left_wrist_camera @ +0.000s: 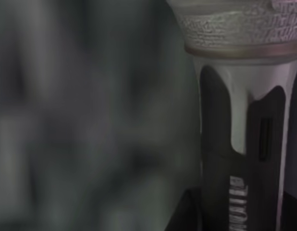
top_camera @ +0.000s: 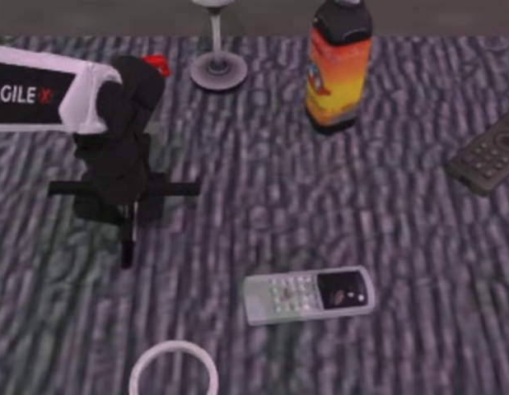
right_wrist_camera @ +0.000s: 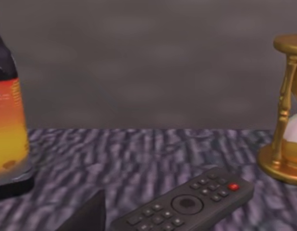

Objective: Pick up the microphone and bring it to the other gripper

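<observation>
The left pincer [top_camera: 128, 216] is gripping the mic [left_wrist_camera: 244, 120] closed around its handle; it should be carrying it level rightward, clearing the phone [top_camera: 309, 295].

Rendered tabletop scene: purple-grey patterned table [top_camera: 386, 247] against blank grey backdrop.

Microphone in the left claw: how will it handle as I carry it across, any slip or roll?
The microphone looks rigid, so it should not flex in the left claw. Its smooth, slim handle may slip or pivot if jolted. Round-bodied, it would probably roll if dropped on the table.
</observation>
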Robot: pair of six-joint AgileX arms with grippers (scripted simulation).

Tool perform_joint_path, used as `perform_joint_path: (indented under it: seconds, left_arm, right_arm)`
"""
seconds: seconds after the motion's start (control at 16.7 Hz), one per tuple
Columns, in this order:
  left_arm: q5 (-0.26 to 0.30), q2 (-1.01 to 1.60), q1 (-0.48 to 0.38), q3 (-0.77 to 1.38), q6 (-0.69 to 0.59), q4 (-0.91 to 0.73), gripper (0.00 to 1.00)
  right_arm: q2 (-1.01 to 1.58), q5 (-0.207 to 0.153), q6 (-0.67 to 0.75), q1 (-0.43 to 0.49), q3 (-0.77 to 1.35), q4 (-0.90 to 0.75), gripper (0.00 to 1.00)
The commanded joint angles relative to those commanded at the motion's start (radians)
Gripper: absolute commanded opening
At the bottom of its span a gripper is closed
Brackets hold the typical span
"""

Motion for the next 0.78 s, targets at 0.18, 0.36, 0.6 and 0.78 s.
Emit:
perform_joint_path:
  seconds: [0.18, 0.36, 0.6, 0.78]
  left_arm:
    - [-0.018, -0.056, 0.000, 0.019, 0.014, -0.022, 0.00]
    - [0.008, -0.067, 0.000, 0.006, 0.029, 0.040, 0.00]
    - [0.091, -0.105, 0.006, -0.043, 0.071, 0.254, 0.00]
    - [0.177, -0.150, 0.014, -0.108, 0.115, 0.483, 0.00]
  right_arm:
    - [0.000, 0.000, 0.000, 0.000, 0.000, 0.000, 1.00]
    - [0.000, 0.000, 0.000, 0.000, 0.000, 0.000, 1.00]
    - [0.000, 0.000, 0.000, 0.000, 0.000, 0.000, 1.00]
    - [0.000, 0.000, 0.000, 0.000, 0.000, 0.000, 1.00]
